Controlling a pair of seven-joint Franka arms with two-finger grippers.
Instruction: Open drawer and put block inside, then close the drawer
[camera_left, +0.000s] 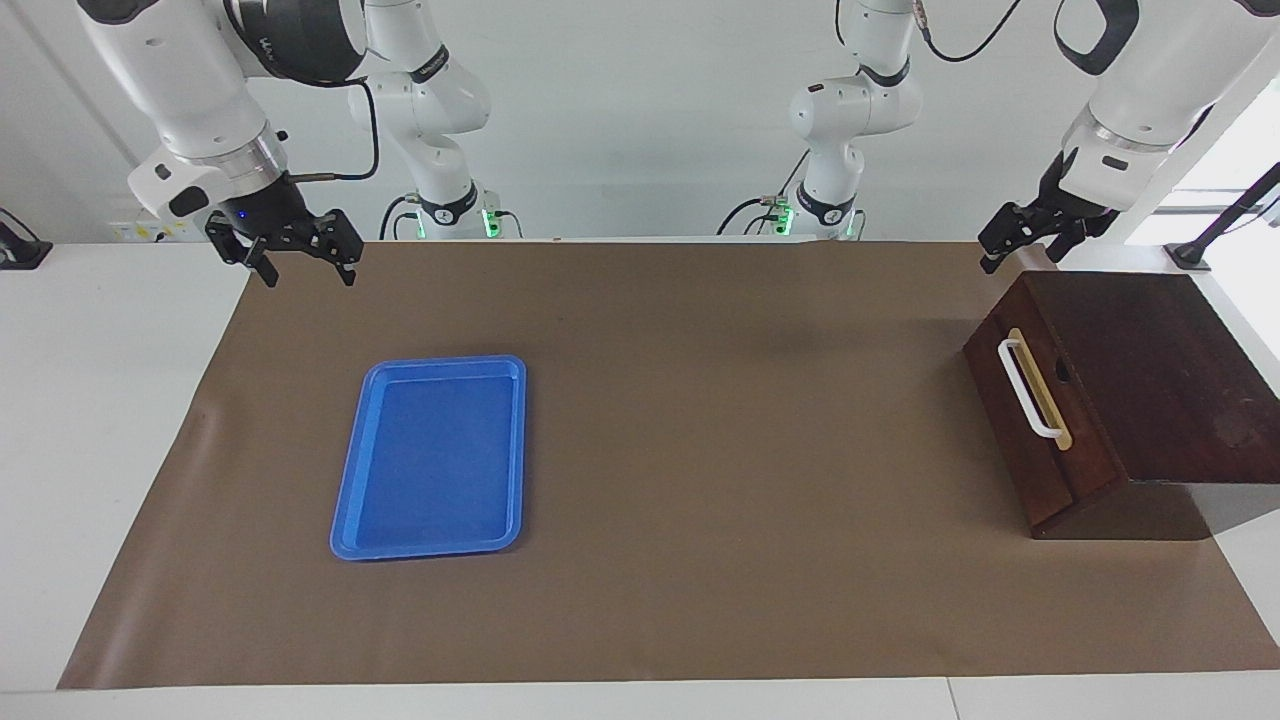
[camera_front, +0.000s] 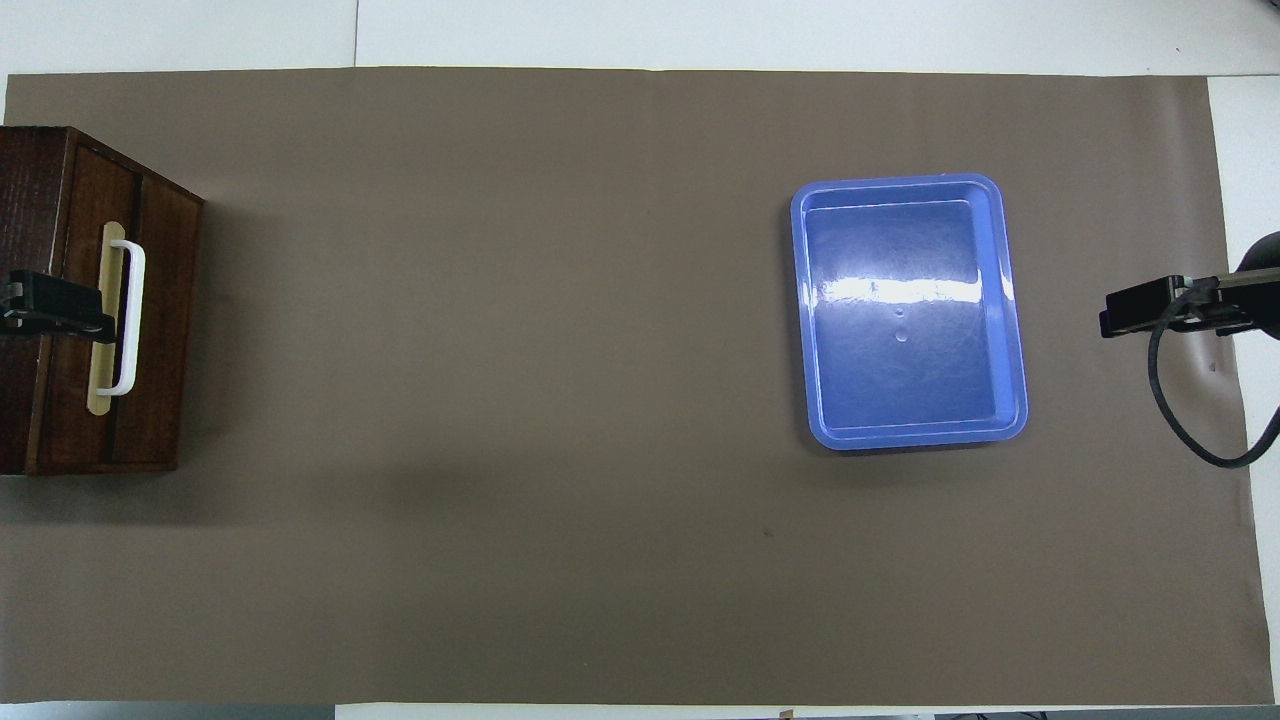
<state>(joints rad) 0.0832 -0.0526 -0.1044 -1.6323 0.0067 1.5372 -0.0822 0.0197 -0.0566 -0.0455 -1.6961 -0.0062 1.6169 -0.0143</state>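
Note:
The drawer (camera_left: 1010, 415) (camera_front: 160, 320) sits shut in its dark wooden box (camera_left: 1150, 370) at the left arm's end of the table, its white bar handle (camera_left: 1029, 390) (camera_front: 131, 318) free. The block is out of view in both views. My left gripper (camera_left: 1018, 245) (camera_front: 75, 310) hangs open in the air above the middle of the box's drawer side, touching nothing. My right gripper (camera_left: 308, 272) (camera_front: 1140, 305) waits open and empty above the mat's edge at the right arm's end.
A flat blue tray (camera_left: 345, 500) (camera_front: 1010, 300) lies empty on the brown mat (camera_left: 700, 450), toward the right arm's end. The wooden box stands partly off the mat's edge.

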